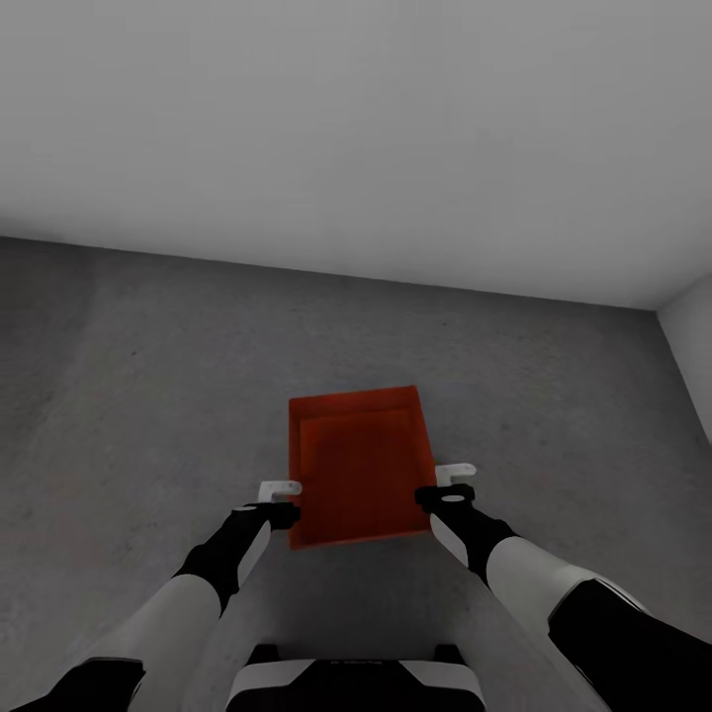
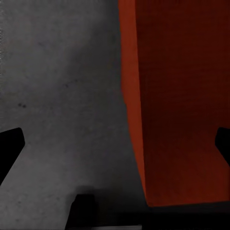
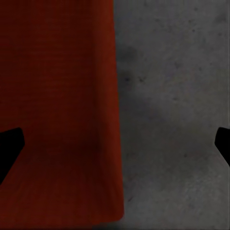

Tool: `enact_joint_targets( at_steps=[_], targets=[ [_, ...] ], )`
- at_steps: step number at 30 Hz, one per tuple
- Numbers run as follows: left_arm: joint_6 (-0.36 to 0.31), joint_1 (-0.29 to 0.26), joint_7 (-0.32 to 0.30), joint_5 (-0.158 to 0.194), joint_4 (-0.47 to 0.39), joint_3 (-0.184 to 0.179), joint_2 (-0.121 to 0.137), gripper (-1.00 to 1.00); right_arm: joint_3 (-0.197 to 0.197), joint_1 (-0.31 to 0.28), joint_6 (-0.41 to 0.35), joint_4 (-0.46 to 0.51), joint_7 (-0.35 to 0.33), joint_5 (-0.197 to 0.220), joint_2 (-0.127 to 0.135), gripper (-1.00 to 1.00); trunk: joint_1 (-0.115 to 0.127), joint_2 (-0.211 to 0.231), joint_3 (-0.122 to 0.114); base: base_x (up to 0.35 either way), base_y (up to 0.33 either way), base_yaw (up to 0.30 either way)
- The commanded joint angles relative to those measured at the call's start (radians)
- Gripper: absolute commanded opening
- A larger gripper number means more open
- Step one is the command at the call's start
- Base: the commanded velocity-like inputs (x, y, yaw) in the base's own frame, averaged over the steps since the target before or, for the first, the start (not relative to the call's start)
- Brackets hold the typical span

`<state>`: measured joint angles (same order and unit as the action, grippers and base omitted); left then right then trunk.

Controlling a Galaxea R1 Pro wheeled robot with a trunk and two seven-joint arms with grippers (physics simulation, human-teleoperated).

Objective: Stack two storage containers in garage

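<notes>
One orange-red storage container (image 1: 358, 473) lies open side up on the dark grey concrete floor (image 1: 148, 396) of the garage, straight ahead of me. A fainter inner rectangle shows inside it; I cannot tell whether that is its bottom or a second bin. My left gripper (image 1: 285, 502) is at its left long wall and my right gripper (image 1: 447, 487) at its right long wall. In the left wrist view the gripper (image 2: 115, 143) stands open, its dark fingertips (image 2: 10, 143) wide apart astride the container wall (image 2: 177, 105). The right gripper (image 3: 115, 143) is likewise open over the other wall (image 3: 57, 105).
A plain white-grey wall (image 1: 356, 129) runs across the back, and a second wall (image 1: 692, 346) meets it at the far right corner. Bare concrete spreads to the left and right of the bin. My base (image 1: 356, 682) shows at the bottom edge.
</notes>
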<state>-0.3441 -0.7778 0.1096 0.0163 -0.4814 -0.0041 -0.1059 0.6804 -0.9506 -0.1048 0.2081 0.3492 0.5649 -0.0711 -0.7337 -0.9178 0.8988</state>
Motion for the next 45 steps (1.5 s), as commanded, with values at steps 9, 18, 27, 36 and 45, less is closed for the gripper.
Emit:
enact_joint_targets(
  at_steps=[9, 18, 27, 36, 45],
  targets=[
    [-0.006, 0.0, 0.004, 0.002, -0.002, -0.001, -0.001, 1.0, 0.008, 0.0, -0.007, 0.002, 0.007, 0.004, 0.001, 1.0, 0.034, 0.063, -0.028, 0.0, 0.0, 0.0],
    [-0.006, 0.0, 0.004, 0.002, -0.002, -0.001, 0.0, 1.0, 0.008, 0.0, -0.007, 0.002, 0.007, 0.004, 0.001, 1.0, 0.069, 0.126, -0.056, 0.0, 0.0, 0.0],
    [-0.005, 0.0, 0.004, 0.002, -0.002, -0.001, -0.001, 1.0, 0.008, 0.0, -0.007, 0.002, 0.007, 0.004, 0.001, 1.0, 0.103, 0.189, -0.084, 0.0, 0.0, 0.0],
    [-0.005, 0.0, 0.004, 0.002, 0.0, -0.001, -0.001, 1.0, 0.008, 0.0, -0.007, 0.002, 0.007, 0.004, 0.001, 1.0, 0.138, 0.252, -0.112, 0.0, 0.0, 0.0],
    [-0.004, 0.0, 0.004, 0.002, 0.0, -0.001, -0.001, 1.0, 0.008, 0.0, -0.007, 0.002, 0.008, 0.005, 0.001, 1.0, 0.172, 0.315, -0.141, 0.0, 0.0, 0.0]
  ],
)
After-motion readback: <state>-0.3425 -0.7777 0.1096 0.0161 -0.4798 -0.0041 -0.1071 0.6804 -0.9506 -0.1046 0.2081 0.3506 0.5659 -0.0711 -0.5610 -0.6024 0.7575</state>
